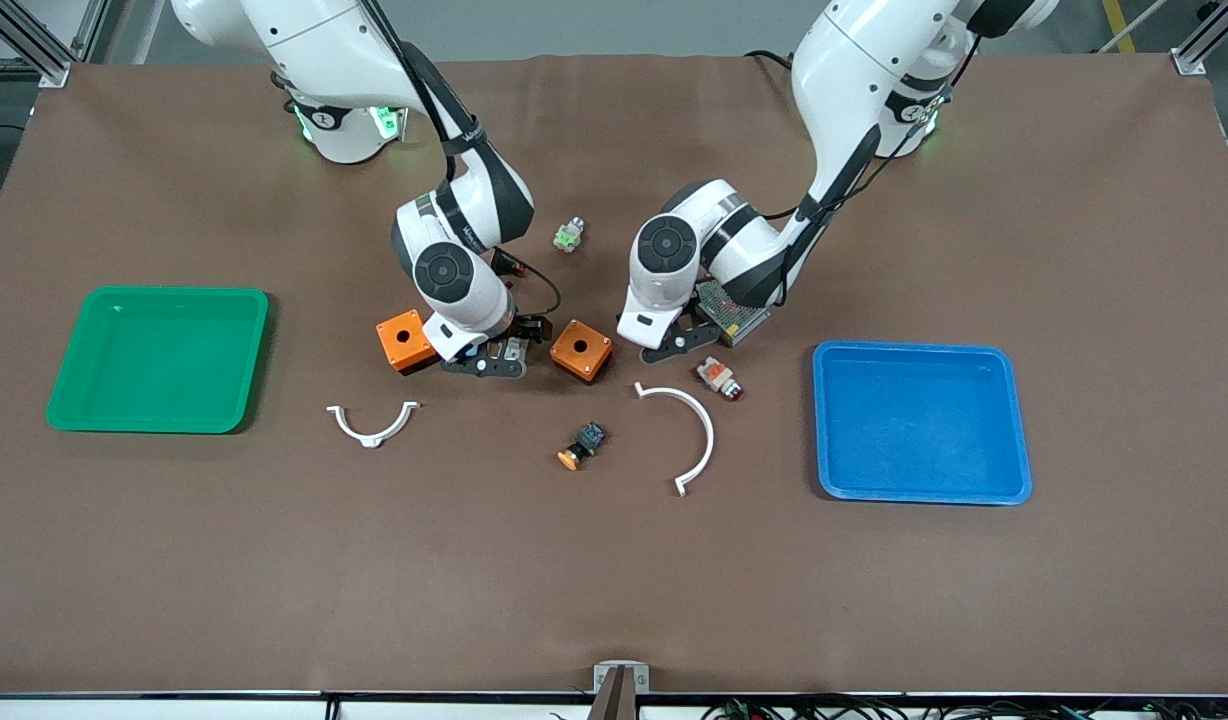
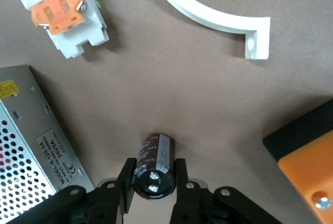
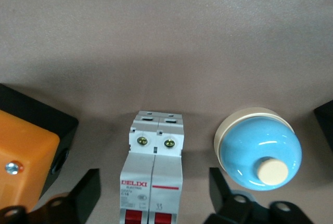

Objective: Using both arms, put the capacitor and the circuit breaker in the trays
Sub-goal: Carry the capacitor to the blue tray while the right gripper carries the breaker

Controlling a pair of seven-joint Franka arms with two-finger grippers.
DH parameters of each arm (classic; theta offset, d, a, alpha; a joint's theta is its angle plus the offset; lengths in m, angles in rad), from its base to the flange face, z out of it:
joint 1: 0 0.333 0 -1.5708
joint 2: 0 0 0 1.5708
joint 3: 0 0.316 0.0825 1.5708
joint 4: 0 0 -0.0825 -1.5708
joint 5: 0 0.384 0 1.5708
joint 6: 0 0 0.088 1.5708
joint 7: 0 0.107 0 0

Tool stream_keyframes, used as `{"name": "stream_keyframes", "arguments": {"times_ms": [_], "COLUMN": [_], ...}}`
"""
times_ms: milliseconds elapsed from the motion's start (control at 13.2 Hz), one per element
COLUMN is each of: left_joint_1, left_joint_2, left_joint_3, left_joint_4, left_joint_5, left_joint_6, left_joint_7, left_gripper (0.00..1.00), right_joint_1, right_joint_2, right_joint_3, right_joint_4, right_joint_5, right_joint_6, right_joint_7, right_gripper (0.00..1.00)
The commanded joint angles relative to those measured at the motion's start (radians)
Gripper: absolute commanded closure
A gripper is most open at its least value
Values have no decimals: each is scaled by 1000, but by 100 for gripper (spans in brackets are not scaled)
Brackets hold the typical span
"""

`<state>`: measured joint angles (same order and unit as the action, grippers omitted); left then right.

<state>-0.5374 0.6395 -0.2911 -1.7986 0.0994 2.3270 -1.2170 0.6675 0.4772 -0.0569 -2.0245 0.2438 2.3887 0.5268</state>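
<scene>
The left gripper [image 2: 154, 177] is down at the table [image 1: 614, 580] near its middle, its 2 fingers [image 2: 126, 178] pressed against the sides of the capacitor [image 2: 154, 168], a black cylinder lying with its silvery end toward the wrist. The left arm bends steeply down from its base at the front view's 1 o'clock edge. The right gripper [image 3: 153, 195] sits low with fingers spread wide, the circuit breaker [image 3: 153, 174] lying between them untouched, red toggles toward the wrist. The right arm folds down from 11 o'clock.

Only the wrist views show both task parts; in the front view the grippers hide them. The right wrist view alone shows a blue domed knob [image 3: 258, 149] beside the breaker.

Counted in the front view: 2 orange boxes [image 1: 406, 340] [image 1: 581, 350] flanking the right gripper, 2 white curved brackets [image 1: 372, 424] [image 1: 686, 430], 2 trays, green [image 1: 74, 405] at 9 o'clock and blue [image 1: 1014, 420] at 3 o'clock, and 1 perforated metal box [image 2: 31, 135] beside the left gripper
</scene>
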Motion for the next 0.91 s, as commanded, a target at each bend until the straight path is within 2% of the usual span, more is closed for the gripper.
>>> {"name": "stream_keyframes", "arguments": {"times_ms": [0, 227, 302, 529, 831], "left_joint_1": [8, 39, 69, 169, 391], "left_joint_2": [-38, -119, -151, -218, -262], "left_joint_3": [9, 21, 23, 21, 1], "left_joint_4": [7, 10, 10, 8, -8], "left_joint_5": [26, 26, 36, 92, 94], "left_joint_6": [-3, -63, -90, -191, -236], "left_joint_7": [-27, -27, -16, 49, 244], "left_gripper": [95, 98, 99, 100, 100], "right_joint_1": [-3, -9, -17, -63, -214], "right_joint_2": [-17, -17, -18, -37, -166], "right_joint_3": [-4, -6, -7, -12, -17], "right_joint_4": [-8, 6, 12, 56, 162], "right_joint_5": [26, 58, 63, 63, 39], "right_joint_6": [4, -2, -6, -139, -496], "right_joint_7": [6, 7, 6, 4, -10], "right_gripper": [61, 88, 92, 92, 91]}}
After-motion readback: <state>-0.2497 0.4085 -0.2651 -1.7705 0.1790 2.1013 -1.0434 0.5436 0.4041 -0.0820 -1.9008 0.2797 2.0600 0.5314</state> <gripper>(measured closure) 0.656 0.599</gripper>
